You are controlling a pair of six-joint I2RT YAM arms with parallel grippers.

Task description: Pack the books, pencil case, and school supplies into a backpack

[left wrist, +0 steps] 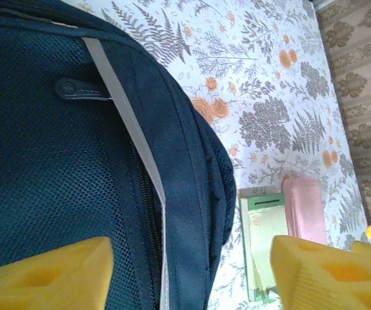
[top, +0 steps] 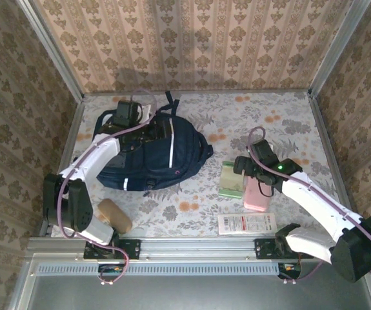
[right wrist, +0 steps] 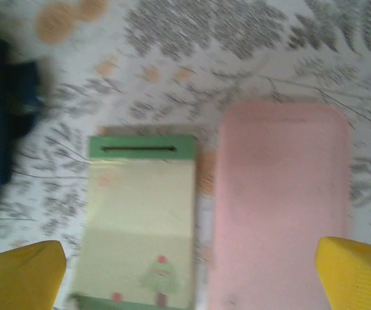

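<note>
While both grippers stand released and empty, the main risk sits under the right gripper: two items within one span.
Its jaws are spread wide, and the pale green packet and the pink pencil case lie side by side between them, nearly touching. Closing here would likely pinch both together or shove one askew. The left gripper hovers parted over the backpack and grasps no fabric, so nothing props the bag open for loading.
</note>
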